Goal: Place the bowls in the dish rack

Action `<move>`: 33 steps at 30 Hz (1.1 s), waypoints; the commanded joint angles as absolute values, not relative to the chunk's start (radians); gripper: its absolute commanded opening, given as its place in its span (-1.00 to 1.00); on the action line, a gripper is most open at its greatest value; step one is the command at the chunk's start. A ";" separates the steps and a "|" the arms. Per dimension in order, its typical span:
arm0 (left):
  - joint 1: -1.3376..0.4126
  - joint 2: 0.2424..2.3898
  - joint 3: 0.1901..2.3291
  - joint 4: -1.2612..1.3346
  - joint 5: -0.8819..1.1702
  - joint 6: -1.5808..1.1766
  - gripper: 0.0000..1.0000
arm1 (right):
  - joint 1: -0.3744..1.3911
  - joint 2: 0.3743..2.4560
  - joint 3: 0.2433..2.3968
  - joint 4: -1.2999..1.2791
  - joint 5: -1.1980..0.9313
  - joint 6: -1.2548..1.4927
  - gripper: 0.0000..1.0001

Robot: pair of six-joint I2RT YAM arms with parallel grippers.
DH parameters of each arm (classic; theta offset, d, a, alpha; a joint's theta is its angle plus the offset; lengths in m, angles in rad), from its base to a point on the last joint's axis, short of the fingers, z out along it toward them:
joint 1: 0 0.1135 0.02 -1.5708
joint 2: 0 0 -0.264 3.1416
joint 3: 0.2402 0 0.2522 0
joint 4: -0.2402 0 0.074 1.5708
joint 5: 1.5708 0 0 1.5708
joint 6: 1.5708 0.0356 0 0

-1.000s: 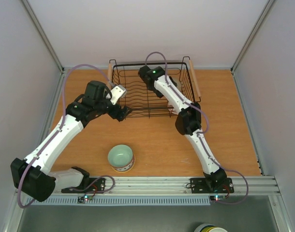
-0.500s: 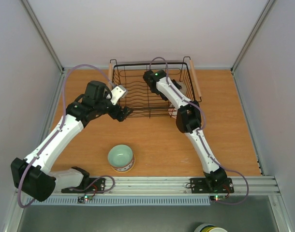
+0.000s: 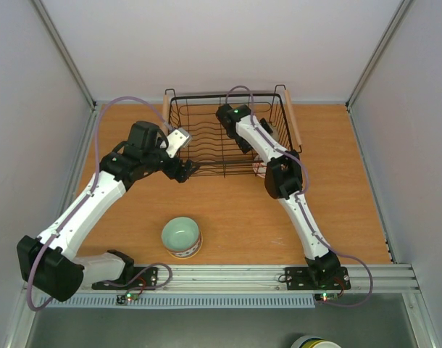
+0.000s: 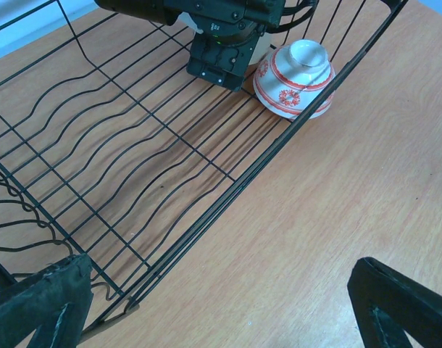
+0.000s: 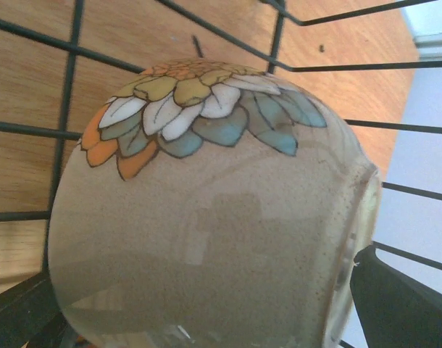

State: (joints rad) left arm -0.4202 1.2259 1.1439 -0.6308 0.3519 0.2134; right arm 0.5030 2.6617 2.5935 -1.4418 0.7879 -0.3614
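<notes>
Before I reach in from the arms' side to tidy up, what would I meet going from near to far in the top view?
pale green bowl → left gripper, open → dish rack

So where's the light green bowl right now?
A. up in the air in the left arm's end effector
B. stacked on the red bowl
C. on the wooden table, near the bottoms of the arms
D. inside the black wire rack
C. The top view shows the light green bowl sitting upright on the table, in front of the dish rack and not inside it.
</notes>
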 commanded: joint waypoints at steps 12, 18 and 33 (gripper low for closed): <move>-0.415 1.227 1.134 -0.601 0.366 0.227 0.94 | 0.540 2.203 2.252 -1.137 0.478 -0.369 0.97; -0.414 1.230 1.136 -0.603 0.377 0.229 0.94 | 0.599 1.816 1.873 -0.922 0.222 -0.355 0.96; -0.414 1.200 1.136 -0.582 0.254 0.216 0.94 | 1.008 1.490 1.368 -0.907 -0.090 -0.229 -0.12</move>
State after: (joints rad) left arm -0.4202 1.2255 1.1419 -0.6315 0.3347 0.2173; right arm 0.9771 1.5387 1.4254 -0.9424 -0.0010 -0.2943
